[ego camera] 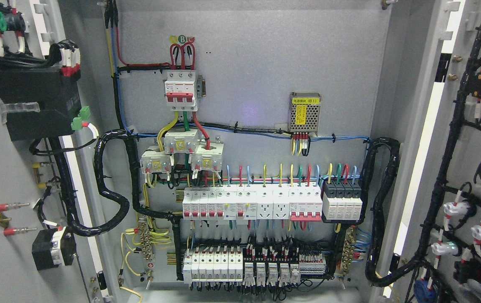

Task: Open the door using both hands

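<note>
Both doors of the grey electrical cabinet stand swung wide. The left door (9, 176) shows its inner face at the picture's left, with black modules and cabling fixed to it. The right door (471, 139) shows its inner face at the right, carrying wire looms and lamp backs. Between them the back panel (265, 59) is fully exposed, with a red-handled main breaker (180, 90) and rows of white breakers (251, 204). A grey gripper tip appears at the bottom right edge of the head view.
A small perforated power supply (305, 112) sits on the panel's upper right. Thick black cable bundles (112, 185) loop from each door into the cabinet. A lower row of breakers and relays (240, 265) runs along the bottom.
</note>
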